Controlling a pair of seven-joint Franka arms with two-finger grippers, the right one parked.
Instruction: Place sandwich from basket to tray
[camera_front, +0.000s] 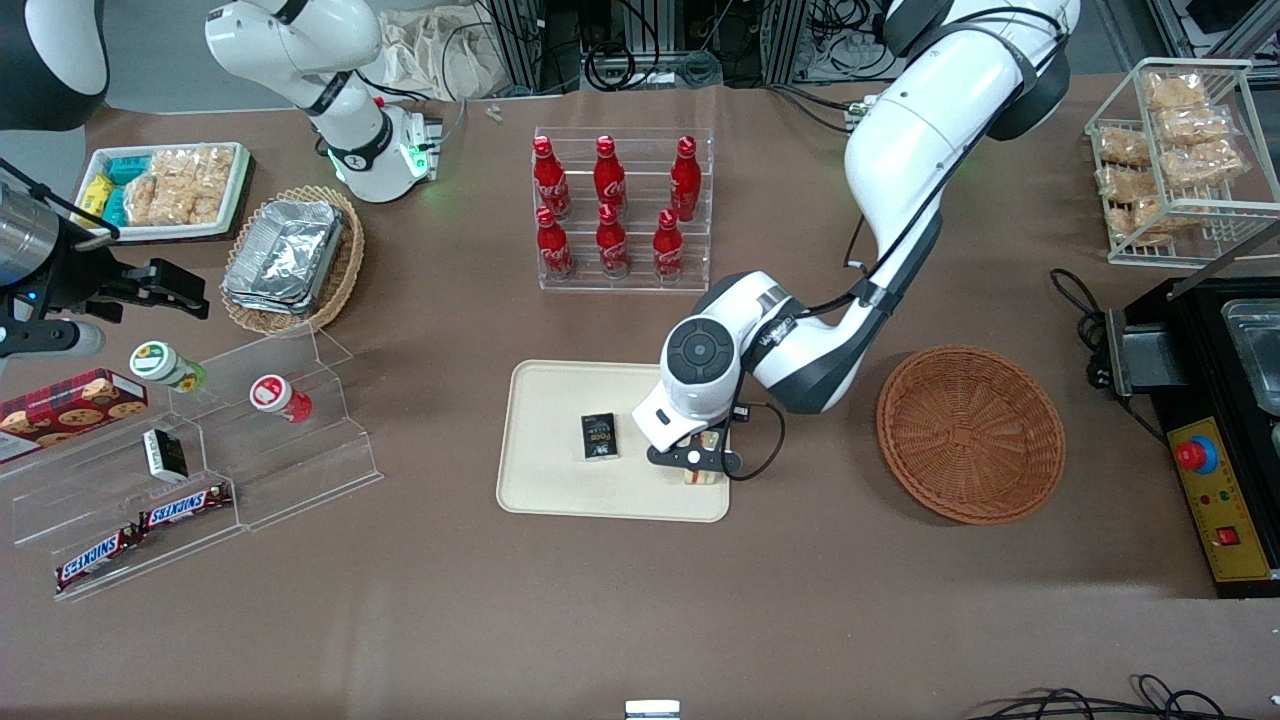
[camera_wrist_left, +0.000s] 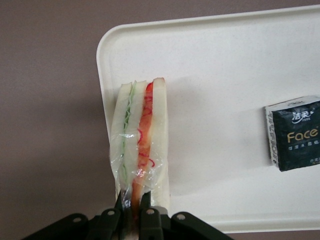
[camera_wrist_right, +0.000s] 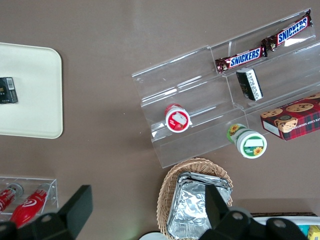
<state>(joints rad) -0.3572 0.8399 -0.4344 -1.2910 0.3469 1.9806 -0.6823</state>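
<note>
I see gripper (camera_wrist_left: 134, 212) fingers (camera_wrist_left: 145, 206) as matt black plastic, pinched on sandwich (camera_wrist_left: 141, 140) over tray corner. Sandwich wrap clear, glossy, crinkled film; bread pale, soft-looking. Tray (camera_wrist_left: 215, 60) cream, smooth, matt, plastic-like. Basket (camera_front: 970, 434) reddish-brown woven wicker, rough. Tissue pack (camera_wrist_left: 295, 132) on tray dark, glossy. Table (camera_front: 640, 620) brown, matt.

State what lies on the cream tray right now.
On the tray: a dark tissue packet and the sandwich, gripped by the gripper. The arm hides part of the tray in the front view.
</note>
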